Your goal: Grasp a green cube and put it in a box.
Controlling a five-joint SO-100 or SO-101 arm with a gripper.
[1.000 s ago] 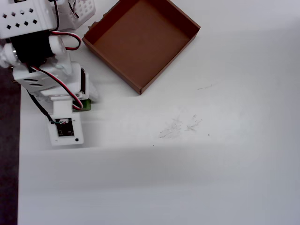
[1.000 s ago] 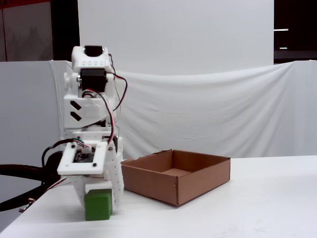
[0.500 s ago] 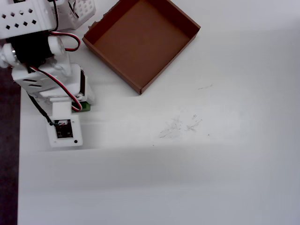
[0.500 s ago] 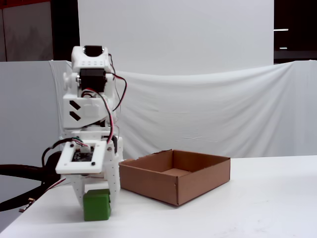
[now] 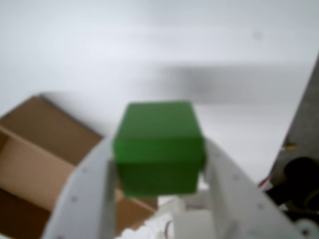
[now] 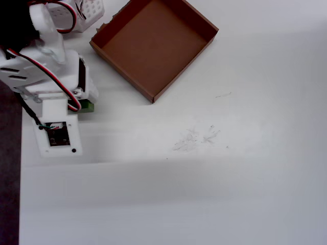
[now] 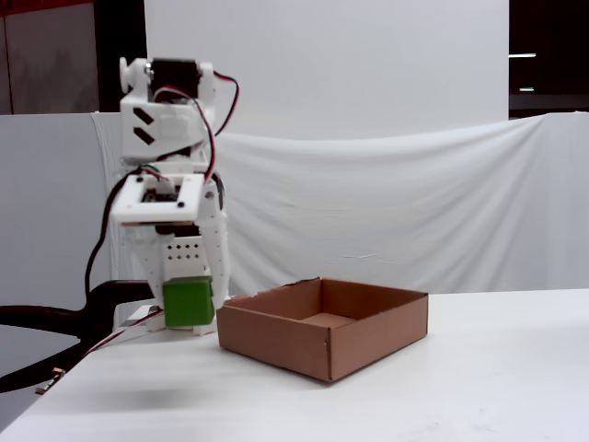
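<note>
My gripper is shut on the green cube, which fills the space between the two white fingers in the wrist view. In the fixed view the gripper holds the cube just above the table, left of the box. In the overhead view only a sliver of the cube shows under the arm, down and left of the brown box. The box is shallow, open and empty. In the wrist view the box lies at the lower left, below the cube.
A white perforated robot part stands at the top left of the overhead view, beside the box. The arm base and red and black wires sit at the table's left edge. A white cloth hangs behind the table.
</note>
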